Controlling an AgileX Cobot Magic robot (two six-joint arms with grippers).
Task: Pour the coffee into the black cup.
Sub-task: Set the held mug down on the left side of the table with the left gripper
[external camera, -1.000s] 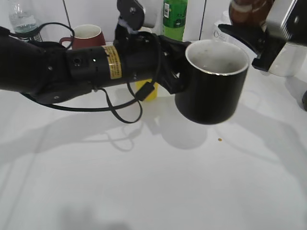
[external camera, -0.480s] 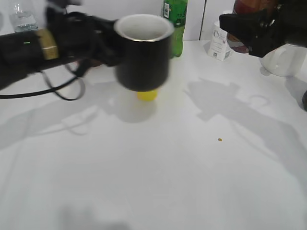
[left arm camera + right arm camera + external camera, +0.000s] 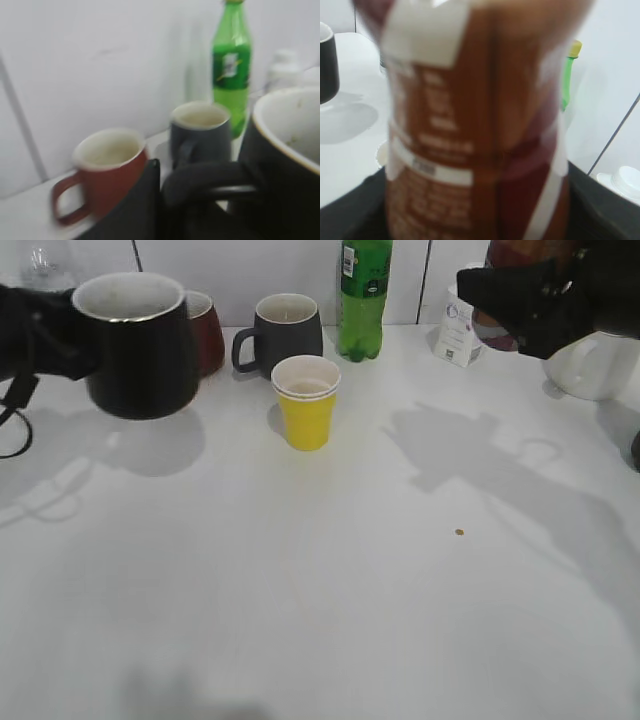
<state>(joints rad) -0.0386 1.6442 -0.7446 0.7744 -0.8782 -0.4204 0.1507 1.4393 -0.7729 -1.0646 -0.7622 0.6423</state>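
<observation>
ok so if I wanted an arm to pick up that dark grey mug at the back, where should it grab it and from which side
Probably the handle. The dark grey mug stands upright with its loop handle sticking out to the exterior view's left, toward the maroon mug. The yellow cup crowds its front and the green bottle its right. I'd come down from above and pinch the handle, or the rim on that side.

Yellow paper cup [image 3: 306, 400] upright mid table [image 3: 330, 610]. Behind it: dk grey mug [image 3: 283, 332], maroon mug [image 3: 203, 330] to its left, green bottle [image 3: 363, 295] to its right. White carton [image 3: 457, 332] and white jug [image 3: 597, 365] far right.
</observation>
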